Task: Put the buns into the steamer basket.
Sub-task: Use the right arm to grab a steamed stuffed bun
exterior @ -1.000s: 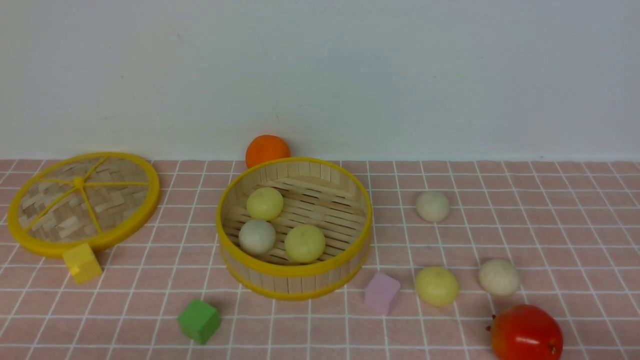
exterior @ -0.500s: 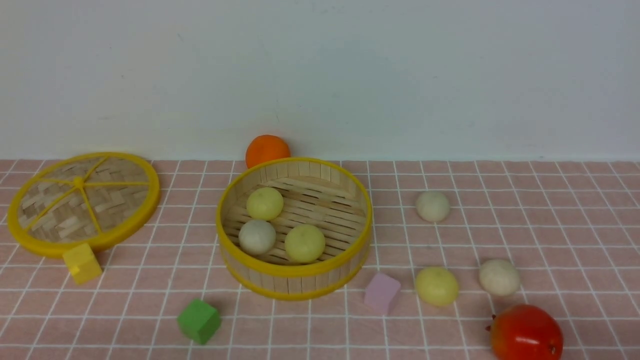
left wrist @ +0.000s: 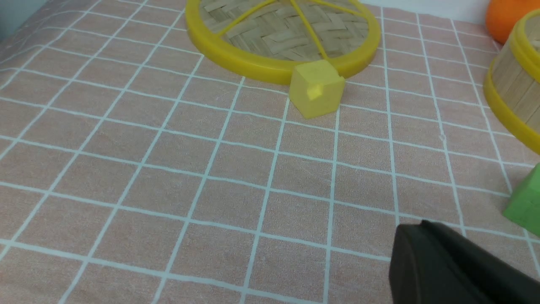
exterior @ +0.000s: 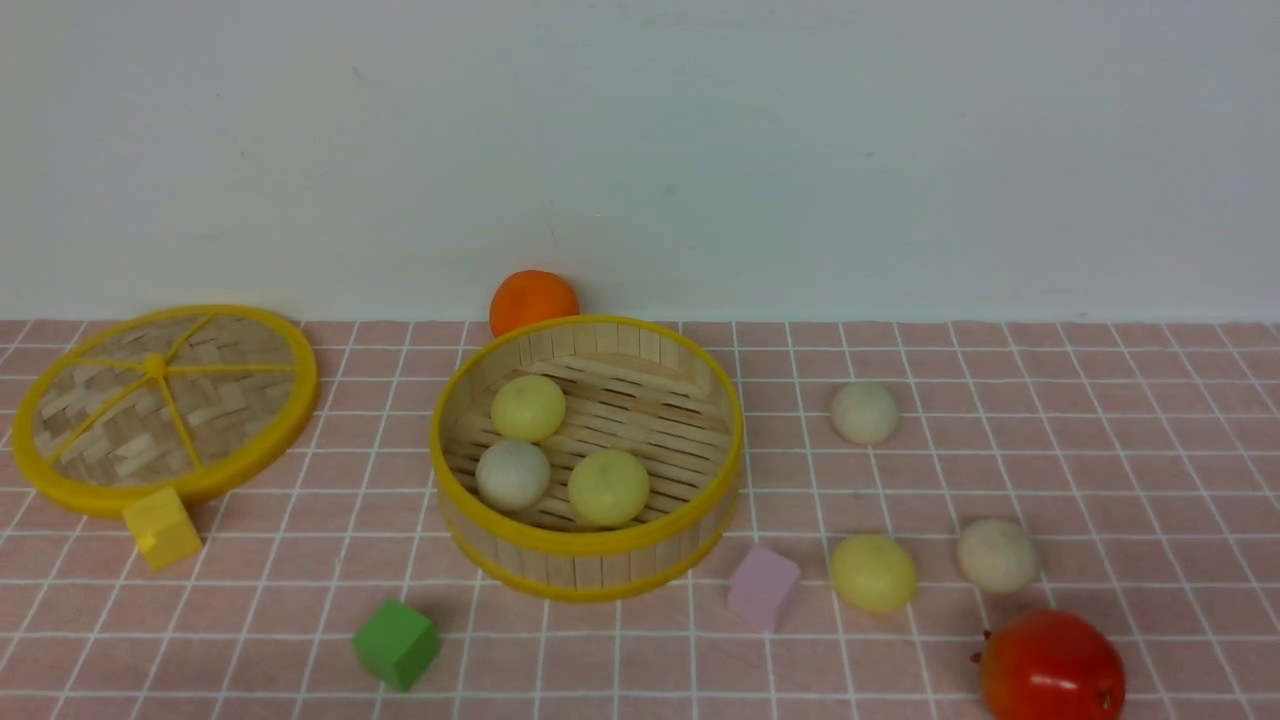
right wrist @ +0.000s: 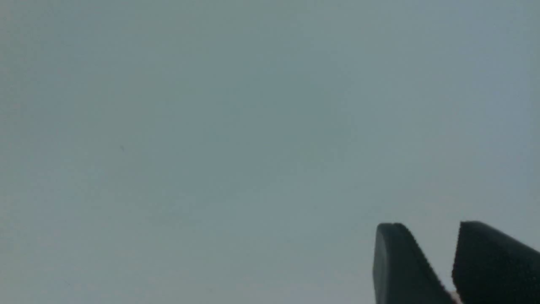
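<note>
three buns [exterior: 527, 407] [exterior: 513, 475] [exterior: 608, 487] sit inside the basket [exterior: 590, 545], three more [exterior: 865, 412] [exterior: 873, 572] [exterior: 997, 555] lie right of it. my left fingers [left wrist: 443, 261] are clenched on nothing; my right fingers [right wrist: 396, 261] stand parted, empty.

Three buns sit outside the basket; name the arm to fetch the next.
Right, probably. The loose buns lie right of the steamer basket, and the right gripper is open; the left gripper is shut, near the lid.

On the pink-gridded tabletop [left wrist: 168, 169], a yellow cube [left wrist: 316, 88] touches the woven lid [left wrist: 253, 29] at its six o'clock rim. At the lid's three o'clock stands the steamer basket [left wrist: 517, 93], an orange ball [left wrist: 506, 17] behind it, a green cube [left wrist: 527, 202] at its seven o'clock. The left gripper [left wrist: 426, 249] shows closed jaws.
</note>
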